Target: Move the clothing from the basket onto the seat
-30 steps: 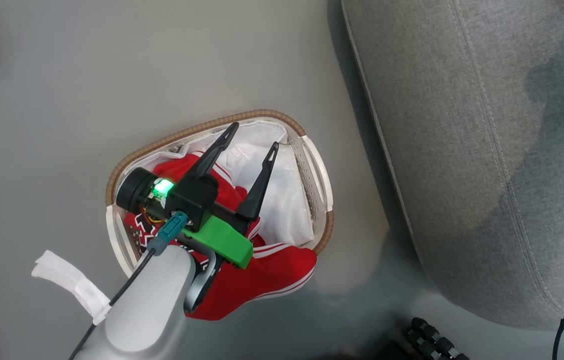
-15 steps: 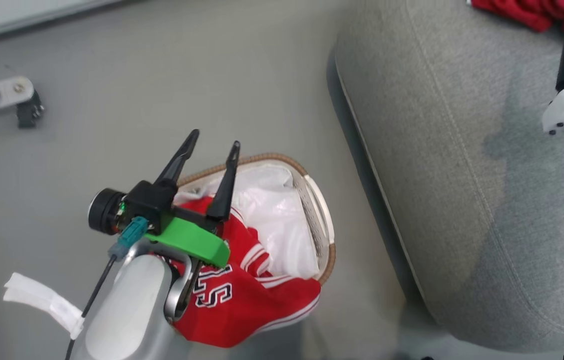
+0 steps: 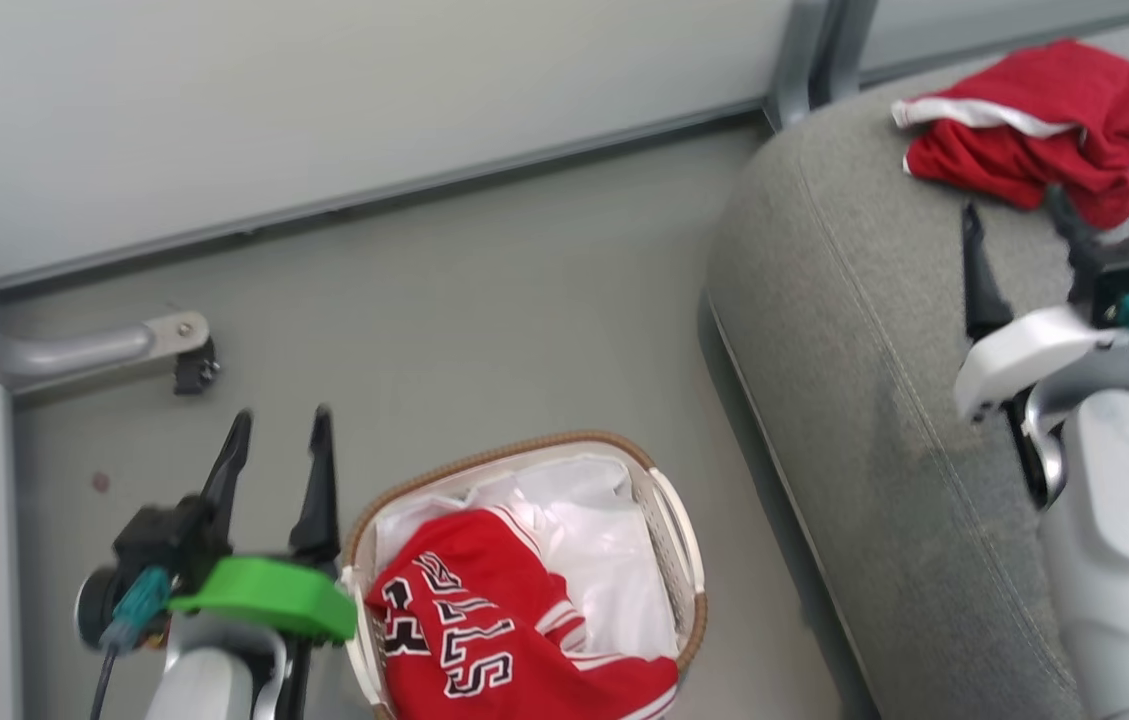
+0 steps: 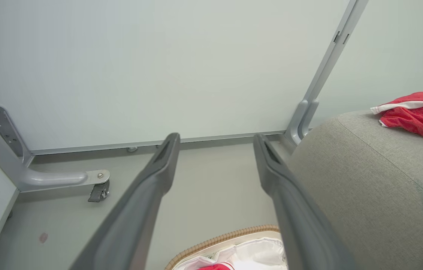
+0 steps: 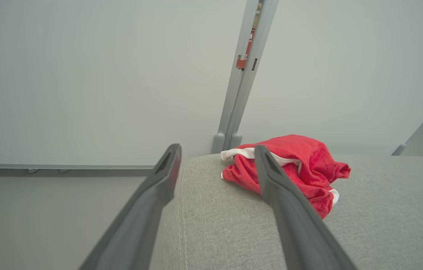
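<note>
Jersey [image 3: 484, 620], red with black-and-white lettering, lies in basket [image 3: 524, 447]; left tool [image 3: 282, 413] and right tool [image 3: 1012, 202] gape empty.

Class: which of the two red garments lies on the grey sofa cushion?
The plain red garment with white trim; the lettered red jersey sits in the white plastic basket instead.

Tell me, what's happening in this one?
A two-armed robot is moving red sportswear from a basket to a sofa seat. One plain red piece lies on the seat, just beyond the open right gripper. The lettered jersey is in the basket; the open left gripper hovers beside it, empty.
</note>
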`<state>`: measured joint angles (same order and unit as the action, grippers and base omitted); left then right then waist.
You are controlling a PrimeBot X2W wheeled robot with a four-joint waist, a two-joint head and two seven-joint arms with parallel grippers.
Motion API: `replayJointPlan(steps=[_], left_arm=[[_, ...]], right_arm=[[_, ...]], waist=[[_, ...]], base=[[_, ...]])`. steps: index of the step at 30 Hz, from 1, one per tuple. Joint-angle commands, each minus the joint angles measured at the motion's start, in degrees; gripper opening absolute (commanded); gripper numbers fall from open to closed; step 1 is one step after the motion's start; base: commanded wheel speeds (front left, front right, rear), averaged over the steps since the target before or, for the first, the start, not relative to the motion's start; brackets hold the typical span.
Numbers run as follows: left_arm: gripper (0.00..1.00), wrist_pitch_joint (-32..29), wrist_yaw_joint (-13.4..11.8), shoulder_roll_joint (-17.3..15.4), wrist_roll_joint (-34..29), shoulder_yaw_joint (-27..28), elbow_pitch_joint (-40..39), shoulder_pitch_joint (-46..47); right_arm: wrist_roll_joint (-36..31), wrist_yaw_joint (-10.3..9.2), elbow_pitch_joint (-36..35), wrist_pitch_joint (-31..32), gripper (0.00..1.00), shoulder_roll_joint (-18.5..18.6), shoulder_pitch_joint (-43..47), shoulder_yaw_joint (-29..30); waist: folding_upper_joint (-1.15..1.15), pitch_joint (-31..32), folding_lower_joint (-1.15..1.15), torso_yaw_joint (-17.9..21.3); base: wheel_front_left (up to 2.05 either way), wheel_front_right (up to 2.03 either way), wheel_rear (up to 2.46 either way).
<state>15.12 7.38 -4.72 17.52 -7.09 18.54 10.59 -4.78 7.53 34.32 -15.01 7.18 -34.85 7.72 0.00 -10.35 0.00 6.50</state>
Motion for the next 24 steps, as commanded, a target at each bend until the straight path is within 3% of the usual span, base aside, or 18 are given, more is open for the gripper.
replayJointPlan(steps=[1, 10, 24], left_arm=[[1.0, 0.1, 0.0, 0.2, -0.3, 1.1, -0.1, -2.3], [1.0, 0.0, 0.1, 1.4, -1.2, 6.2, 0.7, -9.2], [1.0, 0.1, 0.2, 1.8, 0.1, 5.0, 1.3, -11.2]], right_arm=[[0.7, -0.08, -0.6, -0.3, 1.0, -0.6, 2.2, -0.5], [3.8, -0.08, -7.4, -0.3, 1.0, -3.9, 13.0, -5.4], [11.5, -0.08, -12.3, -0.3, 1.0, -4.2, 25.5, -8.5]], waist=[[0.0, 5.4, 0.0, -3.7], [0.0, 7.7, 0.0, -6.9], [0.0, 9.4, 0.0, -9.3]], base=[[0.0, 0.0, 0.0], [0.0, 0.0, 0.0], [0.0, 0.0, 0.0]])
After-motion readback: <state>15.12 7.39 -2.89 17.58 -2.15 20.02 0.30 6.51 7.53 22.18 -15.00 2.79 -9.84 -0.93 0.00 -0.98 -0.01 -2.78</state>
